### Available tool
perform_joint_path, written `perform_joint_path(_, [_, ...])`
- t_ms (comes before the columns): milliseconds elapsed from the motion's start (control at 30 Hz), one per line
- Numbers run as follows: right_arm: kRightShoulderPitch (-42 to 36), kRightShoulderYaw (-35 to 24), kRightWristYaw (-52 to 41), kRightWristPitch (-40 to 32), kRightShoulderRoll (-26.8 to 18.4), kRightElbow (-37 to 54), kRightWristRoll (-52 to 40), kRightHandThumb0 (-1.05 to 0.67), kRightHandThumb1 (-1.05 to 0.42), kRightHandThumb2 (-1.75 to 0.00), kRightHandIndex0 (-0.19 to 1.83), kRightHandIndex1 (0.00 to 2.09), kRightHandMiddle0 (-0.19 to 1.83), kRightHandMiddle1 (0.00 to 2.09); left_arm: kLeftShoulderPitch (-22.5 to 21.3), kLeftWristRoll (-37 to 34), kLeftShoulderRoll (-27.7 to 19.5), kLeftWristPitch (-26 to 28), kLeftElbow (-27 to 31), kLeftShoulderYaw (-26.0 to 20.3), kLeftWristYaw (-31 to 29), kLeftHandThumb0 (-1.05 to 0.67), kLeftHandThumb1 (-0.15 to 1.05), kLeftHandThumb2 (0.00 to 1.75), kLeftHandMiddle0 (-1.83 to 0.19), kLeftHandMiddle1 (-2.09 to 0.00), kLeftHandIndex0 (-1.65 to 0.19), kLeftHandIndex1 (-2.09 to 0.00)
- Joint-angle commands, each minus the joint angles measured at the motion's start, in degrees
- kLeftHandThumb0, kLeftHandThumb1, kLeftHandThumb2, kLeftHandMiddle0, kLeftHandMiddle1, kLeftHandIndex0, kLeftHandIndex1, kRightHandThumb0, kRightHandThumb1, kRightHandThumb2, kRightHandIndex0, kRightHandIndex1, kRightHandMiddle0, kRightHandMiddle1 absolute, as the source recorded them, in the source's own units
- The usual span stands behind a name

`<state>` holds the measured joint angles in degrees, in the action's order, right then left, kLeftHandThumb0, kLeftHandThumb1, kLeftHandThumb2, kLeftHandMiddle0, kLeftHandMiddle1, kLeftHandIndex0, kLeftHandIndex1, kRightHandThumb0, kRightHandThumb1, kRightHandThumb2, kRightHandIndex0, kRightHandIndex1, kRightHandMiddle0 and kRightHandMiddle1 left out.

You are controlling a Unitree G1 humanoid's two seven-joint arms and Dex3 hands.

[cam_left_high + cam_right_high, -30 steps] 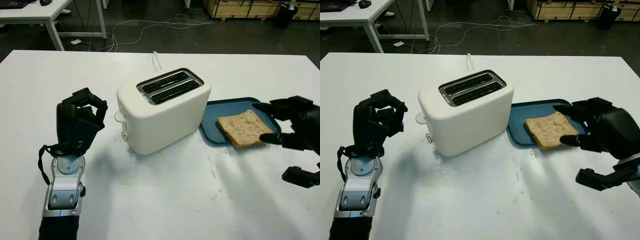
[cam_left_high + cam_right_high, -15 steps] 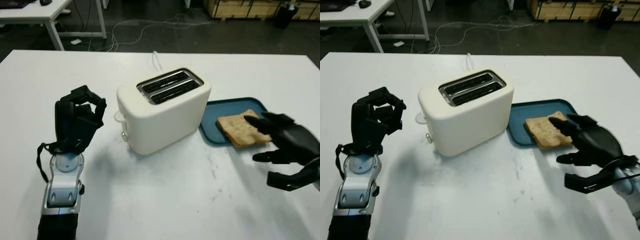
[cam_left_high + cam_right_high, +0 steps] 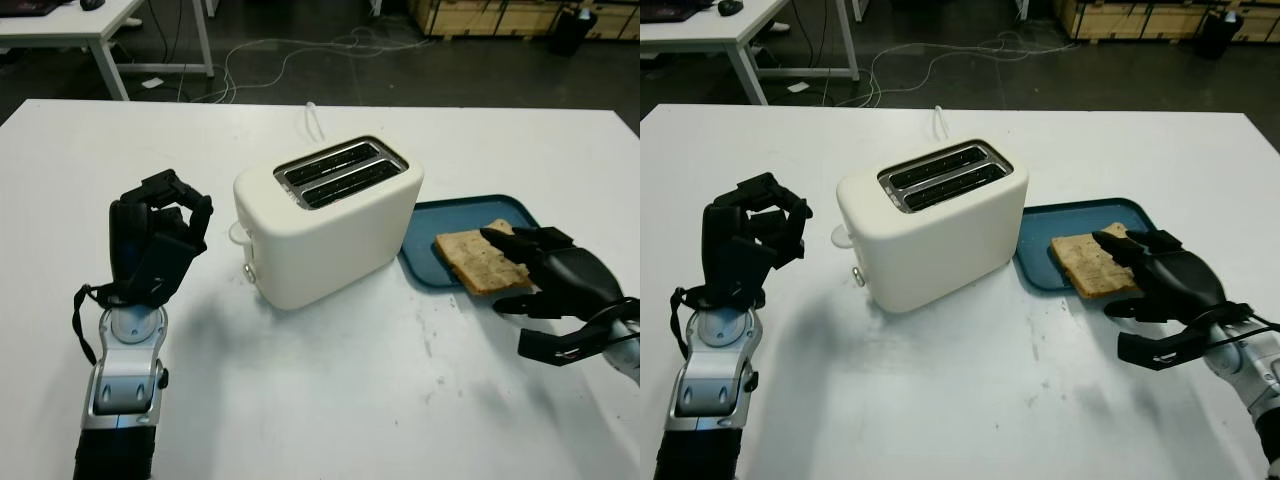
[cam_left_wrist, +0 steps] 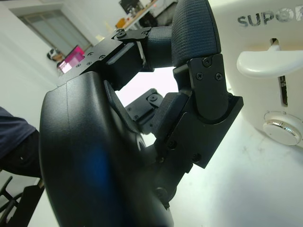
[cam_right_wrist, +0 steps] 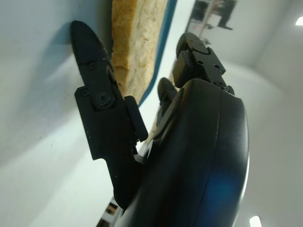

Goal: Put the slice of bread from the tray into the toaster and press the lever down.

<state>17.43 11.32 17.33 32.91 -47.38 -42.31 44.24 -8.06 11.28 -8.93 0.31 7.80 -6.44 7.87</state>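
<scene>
A: Where is the brown, speckled slice of bread (image 3: pixel 482 261)?

B: It lies flat on the dark blue plastic tray (image 3: pixel 436 230), toward the tray's near edge, with its front edge reaching the rim. The tray sits on the white surface (image 3: pixel 330 400), just to the right of the cream-white two-slot toaster (image 3: pixel 327 220).

A: And the right hand (image 3: pixel 545 282)?

B: It is at the bread's right end. One black finger (image 3: pixel 505 246) lies over the top of the slice, and another reaches along the surface by the tray's front edge. From the right wrist view a finger (image 5: pixel 102 113) lies along the bread's edge, with the slice between it and the others. The fingers bracket the slice, but I cannot tell whether they actually pinch it; the bread lies on the tray.

A: The toaster itself?

B: It stands at an angle near the middle of the surface, both slots open upward. Its white lever (image 4: pixel 270 61) is on the end wall that faces the left hand (image 3: pixel 158 240), with a small silver knob (image 4: pixel 279 130) beneath it.

A: What about the left hand?

B: It is held upright beside that end of the toaster, apart from it, its fingers curled in on themselves and holding nothing.
</scene>
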Motion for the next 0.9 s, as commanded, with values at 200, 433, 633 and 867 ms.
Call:
perform_joint_path(200, [4.1, 6.0, 7.9, 0.4, -1.1, -3.2, 5.5, -0.43, -0.92, -0.32, 0.00, 1.34, 0.02, 0.99, -0.1, -0.3, -0.4, -1.9, 0.0, 0.0, -0.5, -0.79, 0.64, 0.87, -1.30, -1.51, -1.06, -1.47])
perform_joint_path(433, [5.4, 9.4, 13.6, -0.7, -1.8, -3.5, 9.6, -0.55, -0.92, -0.51, 0.36, 1.74, 0.03, 1.68, 0.0, -0.4, -0.2, -2.0, 0.2, -0.1, -0.5, -0.80, 0.65, 0.85, -1.31, -1.51, -1.07, -1.48])
perform_joint_path(633, [5.4, 11.0, 16.3, -3.7, -2.2, -1.8, 12.1, -0.67, -0.92, -0.72, 1.49, 1.75, 0.41, 1.74, 0.2, -0.1, -0.1, -2.0, 0.3, -0.1, -0.3, -0.79, 0.66, 0.85, -1.30, -1.51, -1.06, -1.48])
perform_joint_path(867, [4.1, 10.0, 15.4, -4.3, -3.1, 1.7, 10.6, -0.58, -0.92, -0.71, 1.57, 1.75, 0.49, 1.75, 0.3, -0.2, 0.1, -2.1, 0.3, -0.1, -0.3, -0.80, 0.67, 0.84, -1.29, -1.53, -1.06, -1.49])
